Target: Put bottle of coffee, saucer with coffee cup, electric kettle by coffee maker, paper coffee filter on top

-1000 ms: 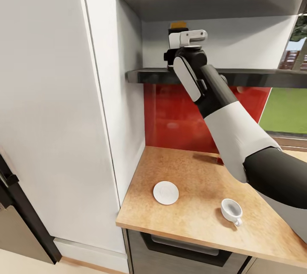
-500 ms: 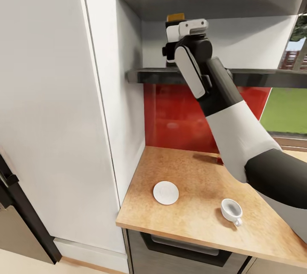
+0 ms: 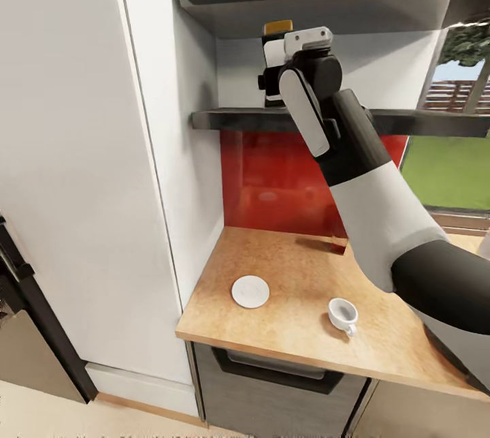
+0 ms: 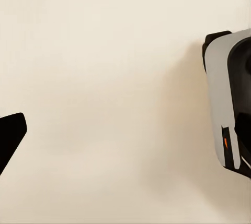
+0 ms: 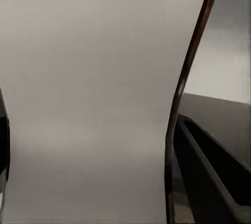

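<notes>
Glossy red backsplash (image 3: 272, 182), dark shelf (image 3: 231, 119), tall white cabinet (image 3: 75, 152), window onto green lawn (image 3: 446, 176)

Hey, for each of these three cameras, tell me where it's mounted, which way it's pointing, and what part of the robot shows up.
Head view: on the robot's head, facing forward and down at the countertop, saucer, coffee cup and shelf; the right arm reaches to the shelf.
Left wrist view: near the left gripper, facing a plain cream surface; a white and black robot part shows.
Right wrist view: near the right gripper, facing something pale, close up; dark fingers show.
Shared: head and right wrist views both take in the shelf area.

1 saucer (image 3: 250, 291), 1 cup (image 3: 341, 315), 1 bottle (image 3: 278, 28)
</notes>
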Tool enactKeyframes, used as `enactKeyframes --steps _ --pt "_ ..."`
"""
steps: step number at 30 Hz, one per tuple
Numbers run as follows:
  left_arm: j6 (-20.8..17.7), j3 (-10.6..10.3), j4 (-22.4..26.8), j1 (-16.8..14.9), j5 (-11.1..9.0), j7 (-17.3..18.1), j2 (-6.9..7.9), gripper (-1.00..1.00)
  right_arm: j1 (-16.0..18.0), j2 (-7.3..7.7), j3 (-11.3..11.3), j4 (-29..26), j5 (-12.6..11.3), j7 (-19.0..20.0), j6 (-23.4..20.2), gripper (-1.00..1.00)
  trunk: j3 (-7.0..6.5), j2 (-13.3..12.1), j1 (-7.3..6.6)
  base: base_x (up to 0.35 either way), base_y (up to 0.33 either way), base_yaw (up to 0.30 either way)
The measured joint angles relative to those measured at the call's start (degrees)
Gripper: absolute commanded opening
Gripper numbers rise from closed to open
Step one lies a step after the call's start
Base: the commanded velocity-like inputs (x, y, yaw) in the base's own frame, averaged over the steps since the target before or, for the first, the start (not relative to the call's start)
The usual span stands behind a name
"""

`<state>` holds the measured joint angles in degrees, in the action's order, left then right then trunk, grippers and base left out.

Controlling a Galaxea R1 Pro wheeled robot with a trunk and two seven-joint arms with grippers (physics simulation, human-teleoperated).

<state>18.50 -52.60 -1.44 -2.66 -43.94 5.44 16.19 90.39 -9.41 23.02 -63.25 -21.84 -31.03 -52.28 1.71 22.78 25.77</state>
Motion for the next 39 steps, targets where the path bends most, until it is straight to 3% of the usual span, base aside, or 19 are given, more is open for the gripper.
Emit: enactKeyframes --steps 20,27,33,39 --pt "-0.01 0.03 -0.01 -0.09 -0.07 -0.09 0.0 1.0 -0.03 -0.02 -0.04 -0.2 -0.37 0.03 0.09 -1.0 0.0 0.0 0.0 -0.243 -0.167 0.0" --pt "-0.03 0.11 0.01 -0.09 -0.1 -0.1 0.0 1.0 -0.59 -0.08 -0.01 -0.16 -0.59 0.01 0.07 -1.0 0.0 -0.01 0.01 -0.315 0.0 0.0" --pt "0.0 0.1 0.01 -0.09 -0.1 -0.09 -0.08 1.0 -3.22 -0.1 0.0 -0.37 -0.71 0.07 0.07 -1.0 0.0 0.0 -0.01 -0.159 0.036 0.0" --pt "0.03 0.11 0.01 -0.11 -0.1 -0.1 -0.17 1.0 -8.11 -0.18 0.0 -1.78 -0.84 0.09 0.06 -1.0 0.01 -0.01 -0.02 -0.014 0.003 0.0"
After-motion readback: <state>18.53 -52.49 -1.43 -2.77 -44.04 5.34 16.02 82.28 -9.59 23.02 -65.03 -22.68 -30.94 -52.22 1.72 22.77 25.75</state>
